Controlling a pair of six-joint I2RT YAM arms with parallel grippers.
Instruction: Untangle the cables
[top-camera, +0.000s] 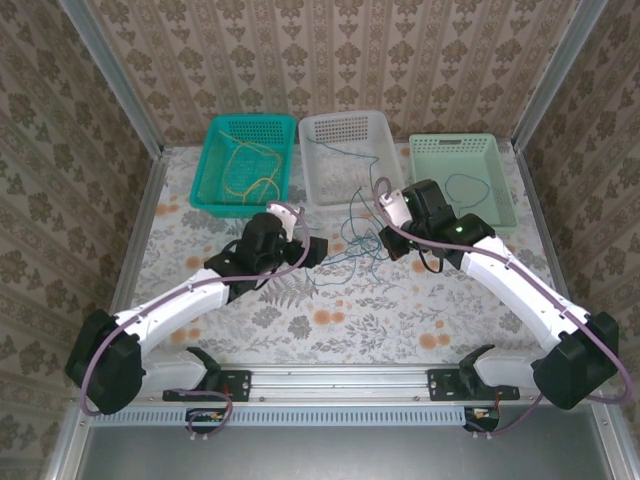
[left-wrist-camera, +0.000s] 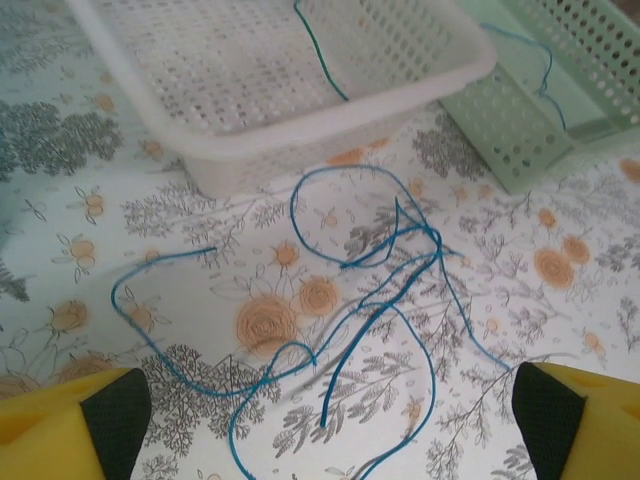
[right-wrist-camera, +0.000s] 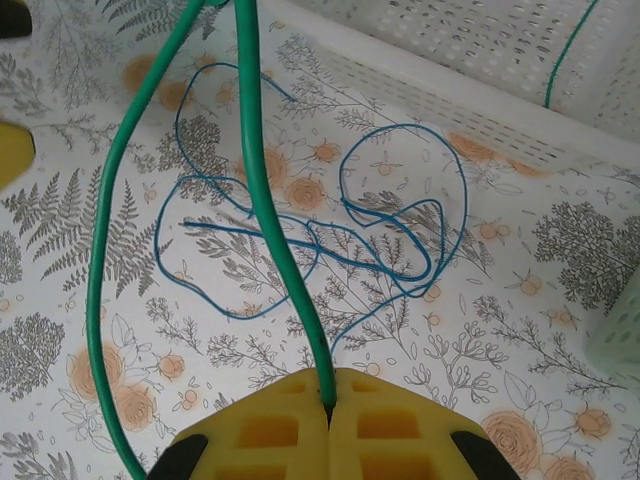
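We see a tabletop (top-camera: 330, 320) covered in a pale cloth printed with grey ferns and orange flowers. It is closed in on three sides by walls (top-camera: 350, 50) papered in a beige damask pattern, with bare metal frame posts (top-camera: 110, 75) at the far corners. A white basket (top-camera: 345, 116) with perforated walls stands at the far middle of the tabletop. A teal basket (top-camera: 250, 118) sits just left of the white basket and a pale green basket (top-camera: 455, 139) just right of it.

A dark blue cable (left-wrist-camera: 390, 290) lies loose on the cloth just in front of the white basket, a thin strand thrown into several overlapping loops and crossings, with two free ends showing among them. A yellow cable (top-camera: 245, 170) lies in loose rings inside the teal basket. A green cable (right-wrist-camera: 262, 200) rises from the right pincer (right-wrist-camera: 328, 400), whose yellow fingers are pressed together on it. A second length of it curves down alongside, above the blue loops in front of the white basket. A thin green strand (right-wrist-camera: 570, 50) lies inside the white basket; we cannot tell whether it is the same cable. A thin dark strand (top-camera: 465, 185) curls in the pale green basket.

The left pincer (left-wrist-camera: 330, 420) hangs over the blue tangle in front of the white basket, its fingers spread wide apart.
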